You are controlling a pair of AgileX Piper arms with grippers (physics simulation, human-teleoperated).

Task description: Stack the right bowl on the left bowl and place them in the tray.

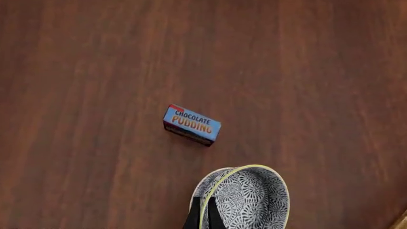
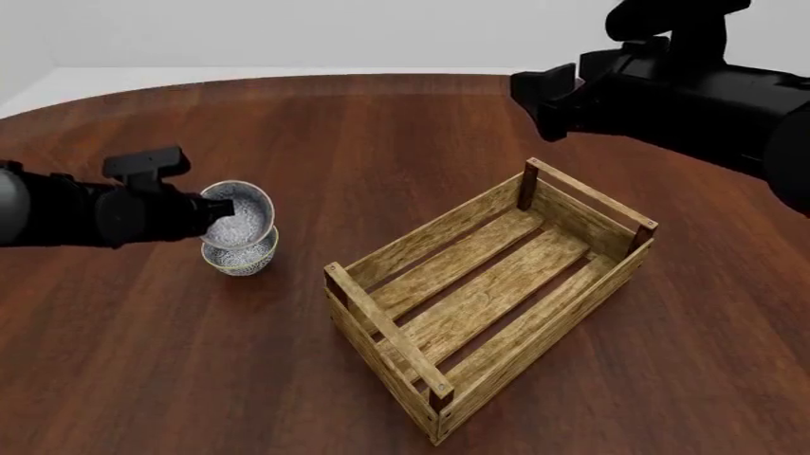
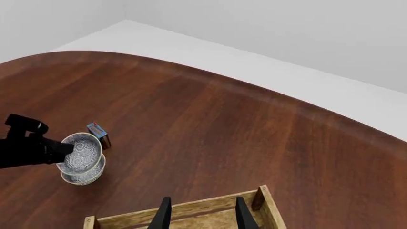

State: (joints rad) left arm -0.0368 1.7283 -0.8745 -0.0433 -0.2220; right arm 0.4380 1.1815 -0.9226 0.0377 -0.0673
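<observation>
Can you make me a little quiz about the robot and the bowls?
1. True or false: the left tool is holding the upper bowl by its rim, tilted over the lower bowl.
2. What do you see inside the tray? A) two bowls B) nothing C) a pudding box
3. What does the label on the small blue box say?

Key:
1. True
2. B
3. Chocolate Pudding
</observation>
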